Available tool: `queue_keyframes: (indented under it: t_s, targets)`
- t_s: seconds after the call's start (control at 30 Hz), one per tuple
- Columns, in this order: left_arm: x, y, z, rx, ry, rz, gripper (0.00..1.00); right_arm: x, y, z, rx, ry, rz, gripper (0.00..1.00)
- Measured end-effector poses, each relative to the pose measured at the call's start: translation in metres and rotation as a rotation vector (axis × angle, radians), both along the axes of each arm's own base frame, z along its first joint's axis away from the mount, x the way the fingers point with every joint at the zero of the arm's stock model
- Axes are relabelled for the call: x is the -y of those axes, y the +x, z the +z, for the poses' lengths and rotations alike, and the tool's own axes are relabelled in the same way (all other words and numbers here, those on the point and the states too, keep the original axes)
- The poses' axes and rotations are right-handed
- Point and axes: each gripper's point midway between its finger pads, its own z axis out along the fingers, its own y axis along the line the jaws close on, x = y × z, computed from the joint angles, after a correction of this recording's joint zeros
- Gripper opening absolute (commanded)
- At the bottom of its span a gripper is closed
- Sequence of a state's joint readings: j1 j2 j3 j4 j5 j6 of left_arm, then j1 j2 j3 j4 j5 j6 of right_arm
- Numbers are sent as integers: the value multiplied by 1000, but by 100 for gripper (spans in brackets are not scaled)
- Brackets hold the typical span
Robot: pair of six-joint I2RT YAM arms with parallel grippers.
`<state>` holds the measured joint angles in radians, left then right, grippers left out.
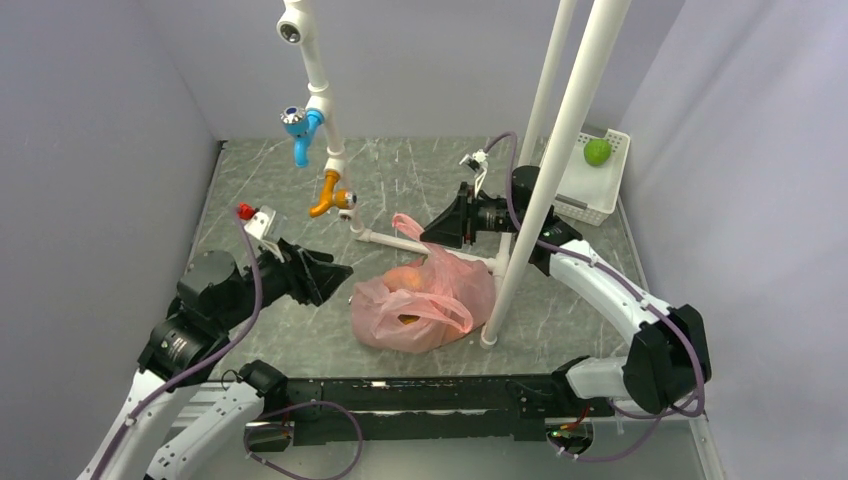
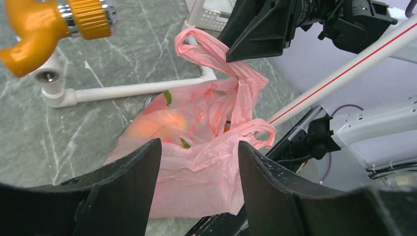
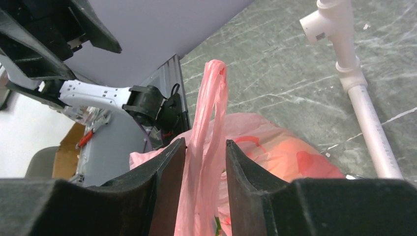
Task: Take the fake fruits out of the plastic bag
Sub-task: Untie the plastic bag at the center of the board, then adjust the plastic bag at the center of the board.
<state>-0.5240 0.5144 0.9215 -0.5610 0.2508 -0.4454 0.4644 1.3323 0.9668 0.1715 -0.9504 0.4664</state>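
Right wrist, R gripper (image 3: pixel 205 142) open round handle (image 3: pixel 210 98) of plastic bag (image 3: pixel 285 147), L gripper (image 2: pixel 199 145) open beside bag

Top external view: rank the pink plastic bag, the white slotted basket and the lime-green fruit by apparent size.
Largest: crinkly pink plastic bag.
Then: white slotted plastic basket.
Smallest: round lime-green fruit, inside that basket.

A white slotted basket (image 1: pixel 600 203) is sitting in the far right corner of the desk (image 1: pixel 300 340), holding a lime-green fruit (image 1: pixel 597 152). A white pipe frame (image 1: pixel 390 241) is rising from mid-desk, carrying a blue tap (image 1: pixel 303 132) above an orange tap (image 1: pixel 328 196).
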Motion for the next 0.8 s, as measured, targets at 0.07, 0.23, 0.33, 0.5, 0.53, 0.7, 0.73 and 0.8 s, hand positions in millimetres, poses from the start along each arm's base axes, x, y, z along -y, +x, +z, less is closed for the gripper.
queue_keyframes:
  t_s: [0.07, 0.23, 0.33, 0.5, 0.53, 0.7, 0.73, 0.8]
  targets:
    - [6, 0, 2, 2, 2, -34, 73, 2, -5, 7, 26, 3, 2, 42]
    - [31, -3, -11, -38, 45, -134, 84, 5, -9, 11, 45, 0, -2, 45]
    - [50, -5, -25, -75, 123, -183, 96, 6, -10, 6, 30, -12, -3, 48]
    - [85, -9, -47, -80, 312, -240, 99, 7, -9, 2, 18, -26, -16, 60]
    - [92, -9, -52, -72, 354, -246, 99, 7, -9, 1, 17, -28, -17, 63]
    - [108, 1, -73, -56, 505, -234, 99, 7, -10, -4, 11, -47, -16, 76]
    - [109, 4, -78, -57, 531, -230, 99, 6, -10, -6, 11, -52, -15, 77]
    - [112, 8, -90, -67, 581, -223, 99, 5, -10, -9, 15, -62, -13, 77]
